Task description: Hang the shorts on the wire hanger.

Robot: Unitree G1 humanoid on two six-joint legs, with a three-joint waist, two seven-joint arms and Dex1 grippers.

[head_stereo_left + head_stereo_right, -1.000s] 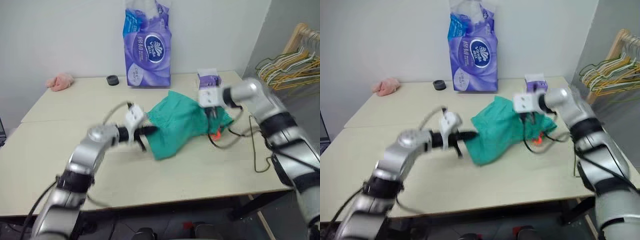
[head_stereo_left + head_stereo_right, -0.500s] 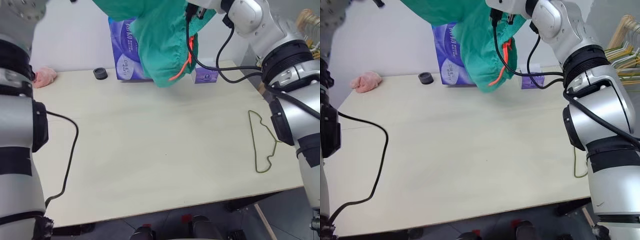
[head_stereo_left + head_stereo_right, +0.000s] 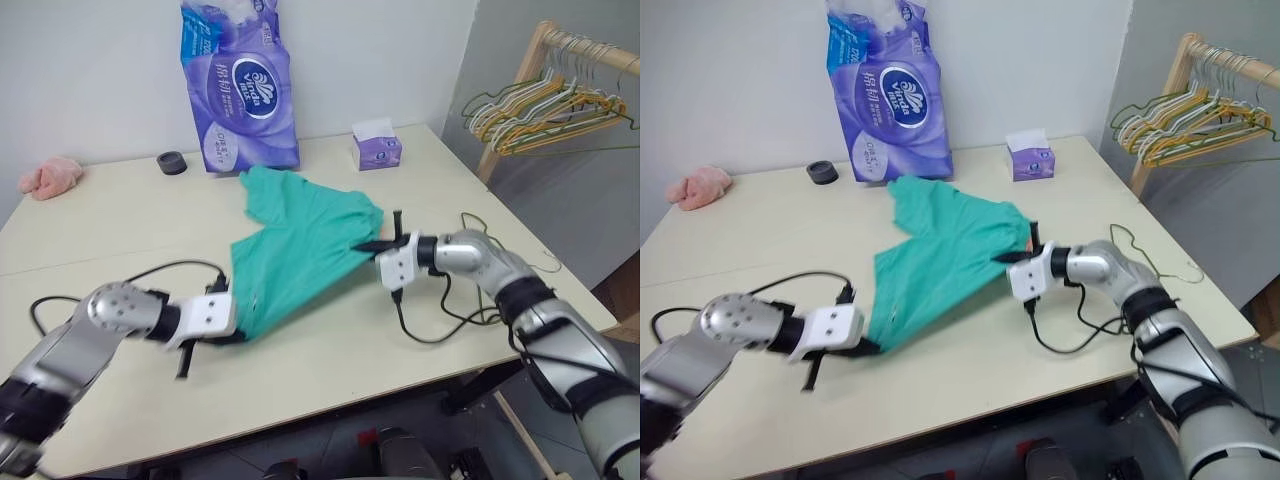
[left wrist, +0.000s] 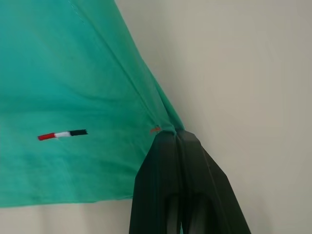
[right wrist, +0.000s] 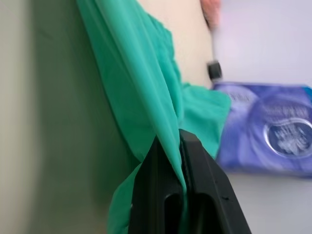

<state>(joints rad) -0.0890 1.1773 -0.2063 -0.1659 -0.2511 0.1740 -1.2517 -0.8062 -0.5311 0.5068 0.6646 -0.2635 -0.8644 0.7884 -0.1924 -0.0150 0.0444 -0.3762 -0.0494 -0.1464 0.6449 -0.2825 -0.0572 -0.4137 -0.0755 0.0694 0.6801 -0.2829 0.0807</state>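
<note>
One pair of shorts (image 3: 295,245) spread flat mid-bench (image 3: 120,215), stretched between both arms, each reaching in low, the left steeply down and the right near level. Left gripper (image 3: 228,335) clamped on the near-left corner, right gripper (image 3: 372,246) clamped on the right edge. Behind: one purple tissue pack (image 3: 238,88), one tissue box (image 3: 377,146), one black ring (image 3: 172,162), one pink cloth (image 3: 50,176). One bunch of hangers (image 3: 545,105) on rack at right.

Both arms were silver metal with black bands. Each white wrist block ended in black fingers (image 4: 185,195). Black cables trailed from them.
</note>
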